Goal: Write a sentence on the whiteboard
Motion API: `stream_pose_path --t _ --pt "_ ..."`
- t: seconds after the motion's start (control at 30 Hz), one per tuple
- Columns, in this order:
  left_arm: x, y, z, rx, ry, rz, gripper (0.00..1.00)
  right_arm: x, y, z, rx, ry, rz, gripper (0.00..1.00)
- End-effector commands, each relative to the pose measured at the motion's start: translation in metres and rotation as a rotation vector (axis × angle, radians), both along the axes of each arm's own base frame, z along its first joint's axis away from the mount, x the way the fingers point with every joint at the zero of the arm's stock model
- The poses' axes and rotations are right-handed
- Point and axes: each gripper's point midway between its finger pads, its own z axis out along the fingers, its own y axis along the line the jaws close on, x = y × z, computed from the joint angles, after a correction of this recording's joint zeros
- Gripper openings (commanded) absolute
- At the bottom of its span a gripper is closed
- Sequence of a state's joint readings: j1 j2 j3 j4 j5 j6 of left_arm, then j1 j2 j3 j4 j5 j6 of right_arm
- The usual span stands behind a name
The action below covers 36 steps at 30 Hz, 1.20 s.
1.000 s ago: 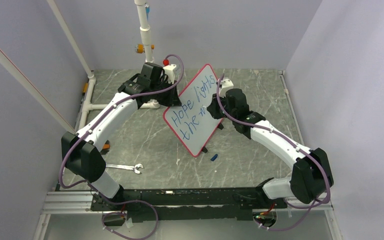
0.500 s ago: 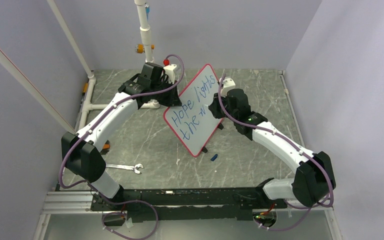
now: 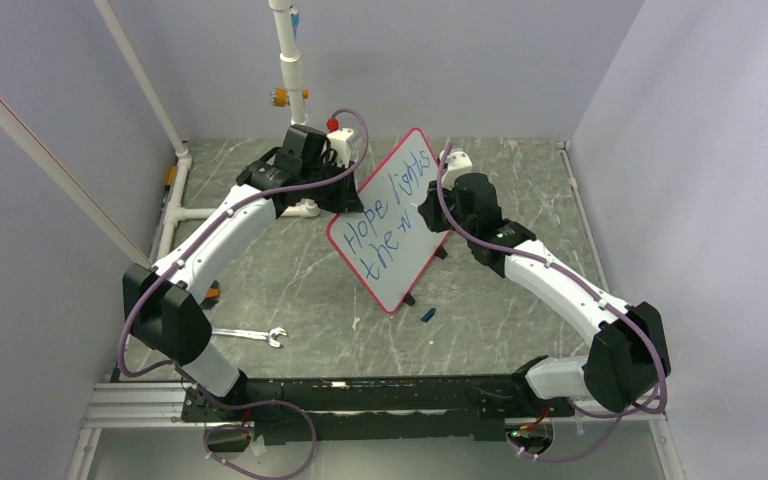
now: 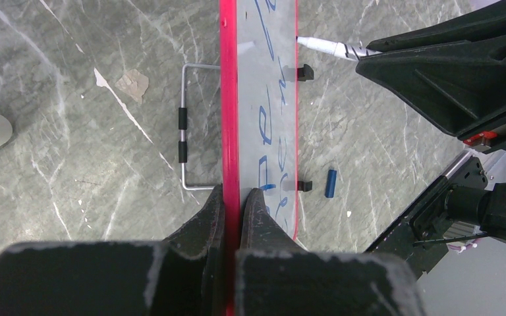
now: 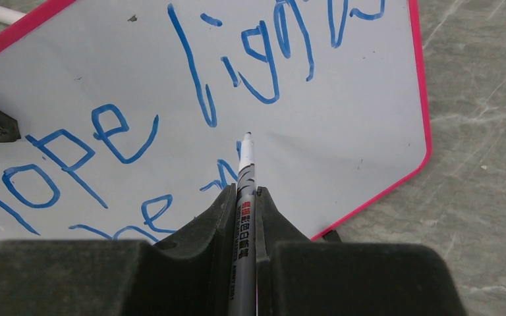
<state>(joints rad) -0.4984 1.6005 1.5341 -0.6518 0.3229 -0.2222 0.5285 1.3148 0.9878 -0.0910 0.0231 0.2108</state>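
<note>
- Here, the whiteboard (image 3: 392, 225) stands propped on its long edge near the middle of the desk (image 3: 520, 290), tilted back, its long axis slanting from near-left to far-right in the top view.
- The left hand (image 4: 234, 197) is clenched on the board's red upper border, one finger on each face, steadying it from behind.
- The right hand (image 5: 245, 191) is closed around a marker (image 5: 246, 168), which sticks straight out ahead of the fingers with its tip pointed at the writing face.
- The sentence (image 5: 257, 66) reads "Hope lights" on the upper line; below it comes "the" and the first strokes of another word.
- The tip sits just under "lights" and just right of those fresh strokes. Whether it touches the surface I cannot tell.
- The relation that matters: the unwritten part of the lower line lies to the right of the tip, toward the board's rounded corner, along the long axis. The next strokes probably call for the right arm to carry the marker that way while the left hand holds firm.
- A blue cap (image 3: 427, 314) lies on the desk just before the board's feet, and a wrench (image 3: 250, 335) lies well apart near the left arm's base.
</note>
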Motion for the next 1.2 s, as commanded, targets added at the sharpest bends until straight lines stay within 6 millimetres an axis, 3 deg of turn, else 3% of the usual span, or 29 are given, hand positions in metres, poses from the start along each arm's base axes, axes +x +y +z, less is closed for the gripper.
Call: stream_pose_path --t 0.0,0.37,0.87,1.17 --pt "0.01 0.052 -0.052 0.353 -0.036 0.025 0.0 0.012 -0.002 0.025 0.012 -0.062 -0.021 0.0" --pt "0.01 0.053 -0.052 0.355 -0.035 0.027 0.0 0.013 -0.003 0.022 0.012 -0.056 -0.023 0.0" --pt "0.01 0.053 -0.054 0.363 -0.034 0.028 0.0 0.013 -0.018 0.001 -0.008 -0.019 -0.077 0.0" --pt "0.01 0.053 -0.055 0.368 -0.033 0.03 0.0 0.017 -0.012 -0.008 0.002 0.009 -0.059 0.0"
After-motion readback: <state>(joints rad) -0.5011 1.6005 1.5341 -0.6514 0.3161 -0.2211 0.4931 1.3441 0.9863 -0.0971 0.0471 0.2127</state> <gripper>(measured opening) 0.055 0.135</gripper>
